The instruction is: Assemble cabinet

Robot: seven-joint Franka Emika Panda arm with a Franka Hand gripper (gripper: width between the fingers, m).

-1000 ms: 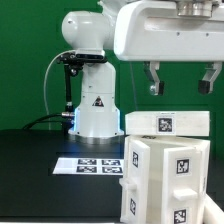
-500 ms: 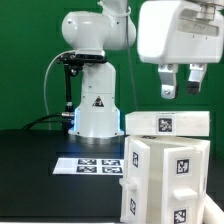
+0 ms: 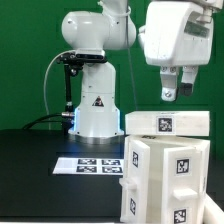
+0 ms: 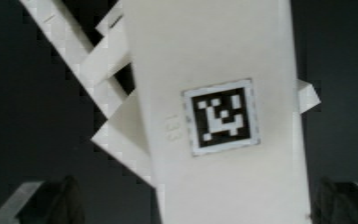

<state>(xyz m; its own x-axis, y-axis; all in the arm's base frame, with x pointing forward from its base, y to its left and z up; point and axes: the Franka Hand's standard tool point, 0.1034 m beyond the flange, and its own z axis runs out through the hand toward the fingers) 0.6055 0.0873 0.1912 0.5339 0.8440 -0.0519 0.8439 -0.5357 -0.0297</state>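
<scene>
The cabinet (image 3: 165, 175) is a white plastic box with marker tags at the exterior view's lower right. A flat white panel (image 3: 168, 123) with a tag lies across its top. My gripper (image 3: 178, 88) hangs above the panel, clear of it, open and empty. In the wrist view the long white panel (image 4: 211, 90) with its black-and-white tag fills the middle, with white cabinet edges beside it. My gripper (image 4: 202, 205) is over it, and its dark fingertips (image 4: 51, 203) stand wide apart on either side of the panel.
The robot's white base (image 3: 95, 100) stands behind on the black table (image 3: 40, 170). The marker board (image 3: 98, 163) lies flat in front of the base, to the exterior view's left of the cabinet. A green wall is behind.
The wrist has turned above the cabinet, so the two fingers now look closer together in the exterior view. The hand barely shifted. The cabinet has not moved.
</scene>
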